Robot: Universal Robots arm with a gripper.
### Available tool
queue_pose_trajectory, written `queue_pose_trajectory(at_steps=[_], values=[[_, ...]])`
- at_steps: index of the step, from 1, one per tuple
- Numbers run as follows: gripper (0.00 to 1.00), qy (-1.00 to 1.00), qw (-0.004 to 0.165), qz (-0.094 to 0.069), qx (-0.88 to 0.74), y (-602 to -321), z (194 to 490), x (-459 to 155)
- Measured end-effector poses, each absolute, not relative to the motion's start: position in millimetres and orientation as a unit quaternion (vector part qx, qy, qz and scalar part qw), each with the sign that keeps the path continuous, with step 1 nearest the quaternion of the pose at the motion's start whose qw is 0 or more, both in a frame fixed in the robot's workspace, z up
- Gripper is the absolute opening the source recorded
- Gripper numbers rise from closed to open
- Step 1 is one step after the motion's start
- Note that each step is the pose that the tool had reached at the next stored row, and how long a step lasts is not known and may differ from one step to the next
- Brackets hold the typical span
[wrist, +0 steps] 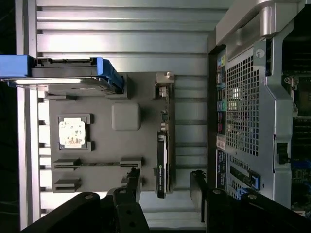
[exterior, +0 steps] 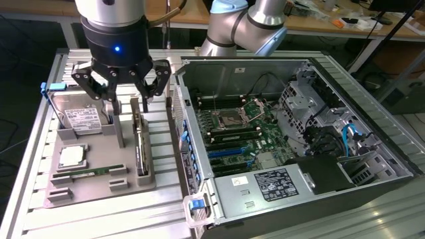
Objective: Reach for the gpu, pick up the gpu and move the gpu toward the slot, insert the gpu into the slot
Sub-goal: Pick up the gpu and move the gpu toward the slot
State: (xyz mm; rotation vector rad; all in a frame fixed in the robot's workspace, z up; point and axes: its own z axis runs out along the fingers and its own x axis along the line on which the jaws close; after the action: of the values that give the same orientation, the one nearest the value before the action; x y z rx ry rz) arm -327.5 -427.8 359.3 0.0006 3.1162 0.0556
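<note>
gpu [exterior: 140,144] edge-on, its face hidden

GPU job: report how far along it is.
Nothing is finished. The gpu stands on edge in the grey tray, not lifted. In hand: the reach, with the open gripper poised over the card, one finger on each side. Not yet done: the grasp, the carry, and seating it in the blue slot, which sits empty inside the case.

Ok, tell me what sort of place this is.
Likely a robotics lab bench for PC assembly: an open computer case with bare motherboard, a grey parts tray holding the gpu, cluttered workbenches behind.
</note>
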Motion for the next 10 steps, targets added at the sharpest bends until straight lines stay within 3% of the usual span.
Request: queue_pose_trajectory(at_steps=[10], values=[[0.54,1.0,0.012,0.018,0.0,-431,338,-327]])
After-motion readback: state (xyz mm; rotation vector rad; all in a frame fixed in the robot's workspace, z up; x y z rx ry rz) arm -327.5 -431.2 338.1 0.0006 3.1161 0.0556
